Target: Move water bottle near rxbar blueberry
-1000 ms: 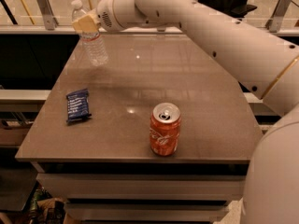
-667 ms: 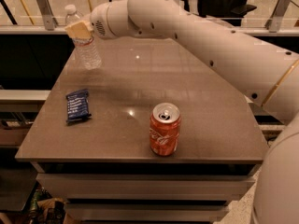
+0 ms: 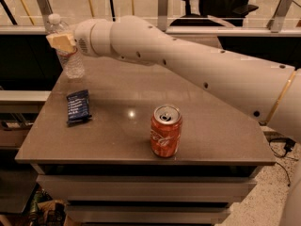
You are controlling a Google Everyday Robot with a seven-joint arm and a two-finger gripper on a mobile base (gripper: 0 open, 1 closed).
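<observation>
Our tool (image 3: 62,42) sits beyond the rxbar blueberry (image 3: 78,106), toward the far left corner of the desk (image 3: 211,126). Its tan pads are closed across the shoulder of the water bottle (image 3: 73,63), just under the white cap, so we judge the bottle firmly held and upright. We cannot tell whether its base touches the desk or hangs just clear of it.

The grasp looks done and the carry is under way. What remains is to bring the bottle the rest of the way toward the bar, set it down just beside it and let go. Bottle and bar are near each other but not yet side by side.

Compared with a second ago, tool and bottle have shifted left along the far edge, ending almost straight behind the bar. The bar and the red soda can (image 3: 165,131), off to the bar's right and nearer the front, have not moved.
</observation>
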